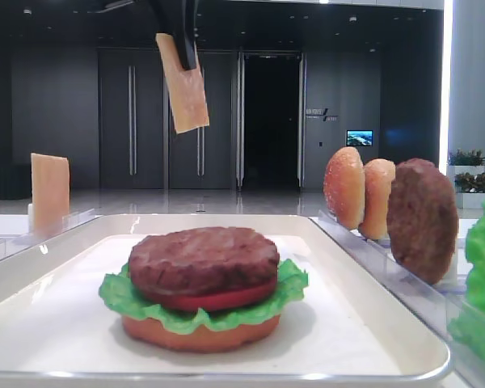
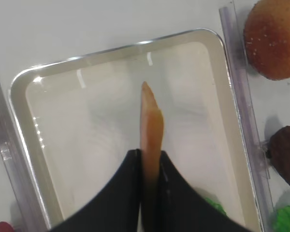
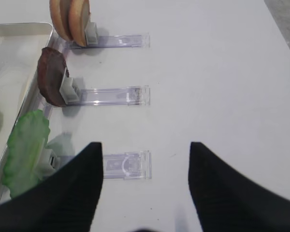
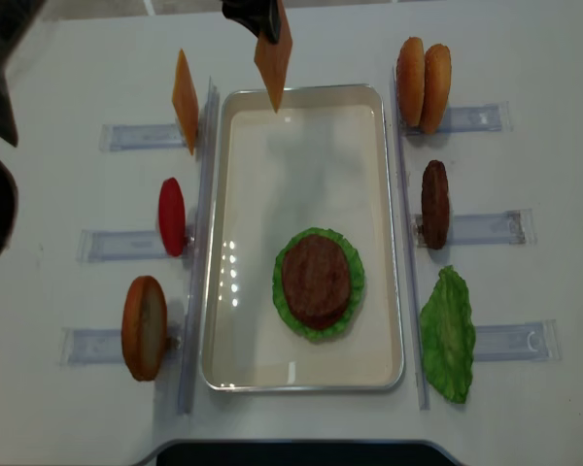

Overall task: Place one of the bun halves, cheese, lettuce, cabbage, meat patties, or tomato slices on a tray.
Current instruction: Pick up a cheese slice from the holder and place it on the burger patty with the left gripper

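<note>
My left gripper (image 4: 257, 15) is shut on a pale orange cheese slice (image 4: 273, 58), which hangs edge-down above the far end of the white tray (image 4: 394, 194). In the left wrist view the cheese (image 2: 151, 125) sticks out from between the closed fingers (image 2: 130, 193), with the bare tray floor (image 2: 87, 121) below it. Nearer on the tray sits a stack: a flat bun half (image 1: 198, 335), lettuce (image 1: 121, 295), a tomato slice (image 1: 214, 301) and a meat patty (image 1: 204, 259) on top. My right gripper (image 3: 145, 145) is open and holds nothing, over the table to the right of the racks.
Clear racks flank the tray. The left ones hold another cheese slice (image 4: 185, 100), a tomato slice (image 4: 172, 216) and a bun half (image 4: 144, 327). The right ones hold two bun halves (image 4: 423, 83), a patty (image 4: 434, 204) and a lettuce leaf (image 4: 449, 335).
</note>
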Tool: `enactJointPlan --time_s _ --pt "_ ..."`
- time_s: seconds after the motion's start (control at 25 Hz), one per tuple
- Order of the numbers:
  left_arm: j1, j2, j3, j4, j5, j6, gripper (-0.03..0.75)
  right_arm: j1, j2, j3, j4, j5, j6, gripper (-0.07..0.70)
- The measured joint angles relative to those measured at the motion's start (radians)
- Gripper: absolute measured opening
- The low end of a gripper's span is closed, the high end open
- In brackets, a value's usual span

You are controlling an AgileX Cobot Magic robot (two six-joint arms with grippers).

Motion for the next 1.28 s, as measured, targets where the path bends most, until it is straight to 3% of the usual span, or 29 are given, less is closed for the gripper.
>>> enactJointPlan --time_s 0.32,0.52,0.88,1.0,1.28 --pt "-0.085 0.0 0.0 -0.005 0.0 -0.023 0.034 0.0 0.0 0.0 0.0 0.0 0.0 0.408" --pt "-0.101 -0.002 0.005 -0.031 0.0 -0.024 0.034 0.0 0.0 0.0 0.0 0.0 0.0 0.408" --pt "-0.106 -0.147 0.248 0.01 -0.003 -0.03 0.034 0.0 0.0 0.0 0.0 0.0 0.0 0.408" --pt "-0.106 -0.212 0.362 0.002 -0.038 -0.032 0.034 0.0 0.0 0.0 0.0 0.0 0.0 0.408" --pt "-0.106 -0.35 0.601 -0.084 -0.195 -0.034 0.034 0.0 0.0 0.0 0.0 0.0 0.0 0.408"
